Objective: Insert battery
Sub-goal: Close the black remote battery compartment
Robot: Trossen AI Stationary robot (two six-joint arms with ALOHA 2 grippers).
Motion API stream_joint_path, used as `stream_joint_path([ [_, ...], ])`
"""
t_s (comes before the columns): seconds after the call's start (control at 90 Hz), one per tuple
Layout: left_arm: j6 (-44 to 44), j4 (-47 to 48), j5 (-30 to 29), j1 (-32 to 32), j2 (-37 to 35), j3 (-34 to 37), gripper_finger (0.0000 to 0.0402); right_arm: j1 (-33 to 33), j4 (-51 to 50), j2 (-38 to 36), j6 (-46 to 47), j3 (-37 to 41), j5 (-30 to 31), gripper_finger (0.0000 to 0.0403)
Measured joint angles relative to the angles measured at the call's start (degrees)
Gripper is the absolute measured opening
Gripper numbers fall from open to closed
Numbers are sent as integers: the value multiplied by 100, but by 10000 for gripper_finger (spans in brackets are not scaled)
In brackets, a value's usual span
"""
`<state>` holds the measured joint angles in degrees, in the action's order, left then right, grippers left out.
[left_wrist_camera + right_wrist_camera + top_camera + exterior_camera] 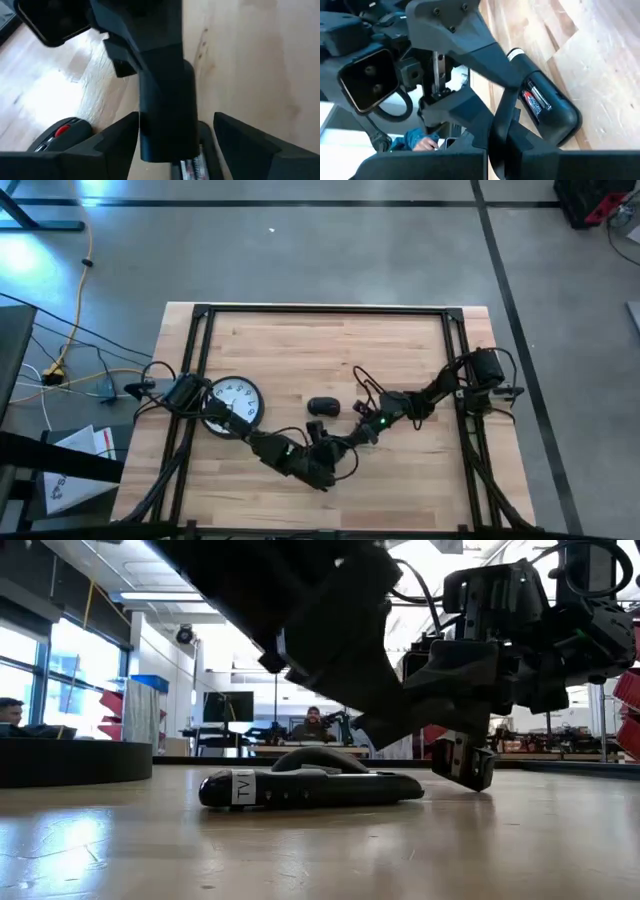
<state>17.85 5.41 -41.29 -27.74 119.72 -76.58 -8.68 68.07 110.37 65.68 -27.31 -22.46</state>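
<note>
A black remote (310, 788) with a white "TV" label lies on the table near its front middle. Its battery bay is open, and a red-labelled battery (536, 100) lies in it. My left gripper (177, 145) is open above the remote, one finger on either side of it and clear of it. My right gripper (465, 768) is closed on the remote's black battery cover. It comes down between the left fingers, and its tip is close to the battery (192, 166). In the high view both grippers (335, 448) hide the remote. My right gripper points down at the remote's open battery bay (540, 107) with the cover between its fingers (165, 120). The fingers themselves hide the place where tip and remote meet, so I cannot tell whether they touch.
A round wall clock (232, 402) lies flat at the left, under the left arm. A dark mouse-shaped device (322, 407) sits just beyond the remote. Bare wood lies toward the far edge and the right. People sit at desks in the room behind (313, 725).
</note>
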Motion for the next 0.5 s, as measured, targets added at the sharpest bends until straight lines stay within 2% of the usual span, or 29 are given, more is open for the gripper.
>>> stream_joint_path([
  [0.356,-227,-15,38,80,2,0,255,-112,2,0,246,-2,247,0],
  [0.5,-6,-12,306,129,1,0,255,-112,2,0,246,-2,280,0],
])
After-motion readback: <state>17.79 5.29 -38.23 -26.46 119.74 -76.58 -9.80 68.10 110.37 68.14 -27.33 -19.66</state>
